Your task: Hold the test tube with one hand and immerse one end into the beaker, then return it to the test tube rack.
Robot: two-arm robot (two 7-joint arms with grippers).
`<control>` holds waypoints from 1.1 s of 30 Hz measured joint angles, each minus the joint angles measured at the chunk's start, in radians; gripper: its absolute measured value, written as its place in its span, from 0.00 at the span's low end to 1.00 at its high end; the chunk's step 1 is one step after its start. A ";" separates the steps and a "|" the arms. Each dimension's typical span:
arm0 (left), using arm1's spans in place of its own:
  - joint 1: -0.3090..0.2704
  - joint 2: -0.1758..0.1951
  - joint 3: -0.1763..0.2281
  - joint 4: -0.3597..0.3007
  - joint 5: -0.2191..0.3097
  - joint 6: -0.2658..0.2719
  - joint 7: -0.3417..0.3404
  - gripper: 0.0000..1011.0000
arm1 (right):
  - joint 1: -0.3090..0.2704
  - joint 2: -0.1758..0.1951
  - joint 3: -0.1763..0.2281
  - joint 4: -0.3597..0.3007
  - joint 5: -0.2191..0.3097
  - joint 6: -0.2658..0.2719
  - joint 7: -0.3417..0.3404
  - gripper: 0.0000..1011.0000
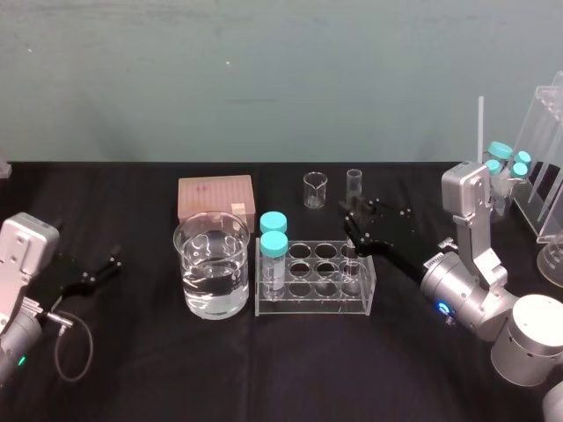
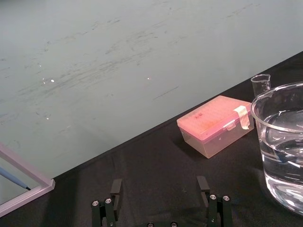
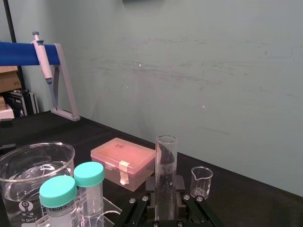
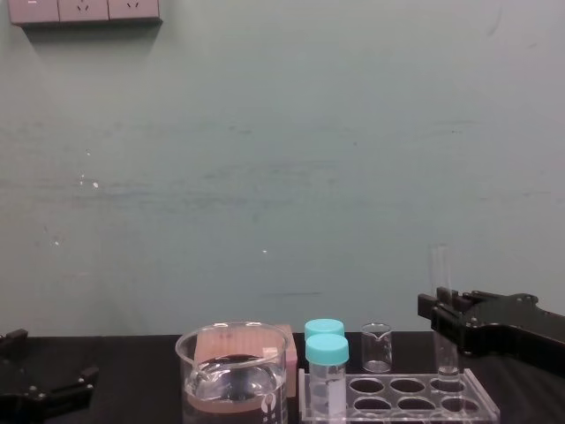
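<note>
Separating right pincer's (image 4: pixel 444 320) test tube (image 3: pixel 165 161) from the beaker (image 1: pixel 211 264) stand two capped vials (image 1: pixel 274 242).

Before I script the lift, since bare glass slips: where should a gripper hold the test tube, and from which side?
Grip the test tube on its bare midsection above the test tube rack, coming in level from the right, where the right gripper sits around it. It stands upright at the rack's right end; capped vials crowd the left.
</note>
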 joint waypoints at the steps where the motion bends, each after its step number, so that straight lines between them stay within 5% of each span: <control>1: 0.000 0.000 0.000 0.000 0.000 0.000 0.000 0.99 | 0.000 0.000 0.000 0.000 0.000 0.000 0.000 0.24; 22: 0.000 0.000 0.000 0.000 0.000 0.000 0.000 0.99 | -0.001 0.000 0.000 -0.002 0.002 0.000 0.000 0.89; 27: 0.000 0.000 0.000 0.000 0.000 0.000 0.000 0.99 | -0.019 0.004 0.023 -0.041 0.012 -0.009 -0.014 0.99; 33: 0.000 0.000 0.000 0.000 0.000 0.000 0.000 0.99 | -0.077 0.023 0.074 -0.156 0.024 -0.021 -0.051 0.99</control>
